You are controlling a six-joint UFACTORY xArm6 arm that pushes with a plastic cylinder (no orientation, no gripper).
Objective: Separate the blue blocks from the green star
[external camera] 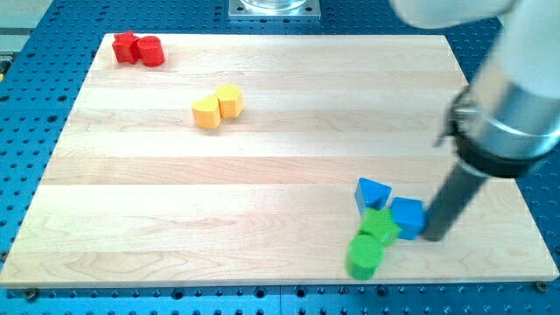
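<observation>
My tip (433, 237) (a bare rod, no jaws to open or shut) sat touching the blue cube (408, 217) on its right. Green star (380, 225) was jammed btwn cube, blue triangle (373, 192) & green cylinder (364, 256). Risk: pushing left would probably drag the star along.

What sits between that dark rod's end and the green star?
In the camera view, the blue cube lies between my tip and the green star, touching the star; my tip is at the cube's right side.

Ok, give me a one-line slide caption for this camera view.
My tip touches the blue cube from the view's right, with the blue triangle, green star and green cylinder clustered alongside.
</observation>
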